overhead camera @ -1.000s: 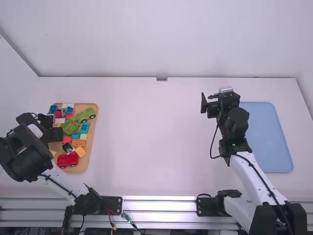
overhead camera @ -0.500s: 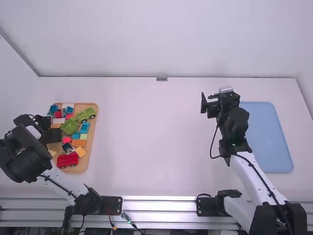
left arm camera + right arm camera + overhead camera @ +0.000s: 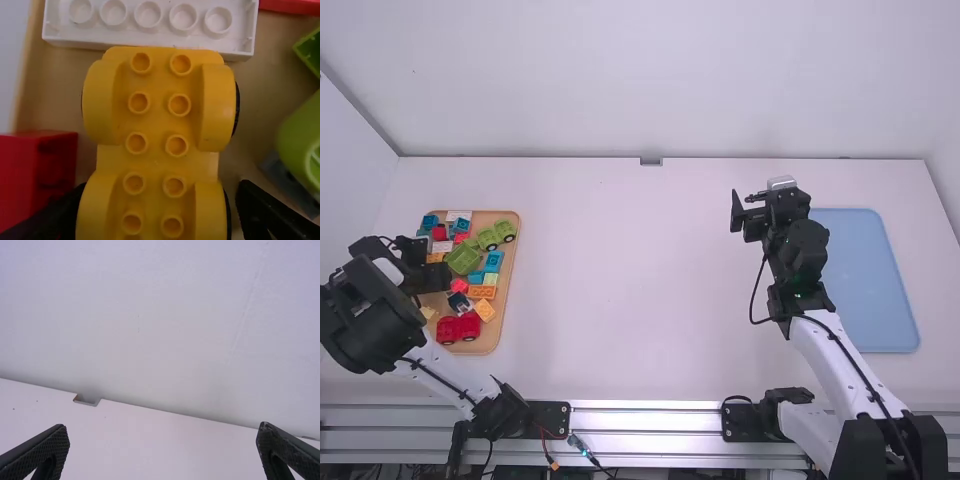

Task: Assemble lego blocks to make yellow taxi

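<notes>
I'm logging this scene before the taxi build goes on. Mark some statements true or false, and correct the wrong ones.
1. The red car lies on the wooden tray. True.
2. The right claw is shut. False: it is open, with nothing between its fingers.
3. A white brick lies by one end of the yellow car base. True.
4. The blue tray touches the wooden tray. False: they lie on opposite sides of the table.

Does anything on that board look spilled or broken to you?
Nothing stands out. The blocks lie jumbled on the board, with none seen on the bare table, and the yellow wheeled base looks undamaged.
</notes>
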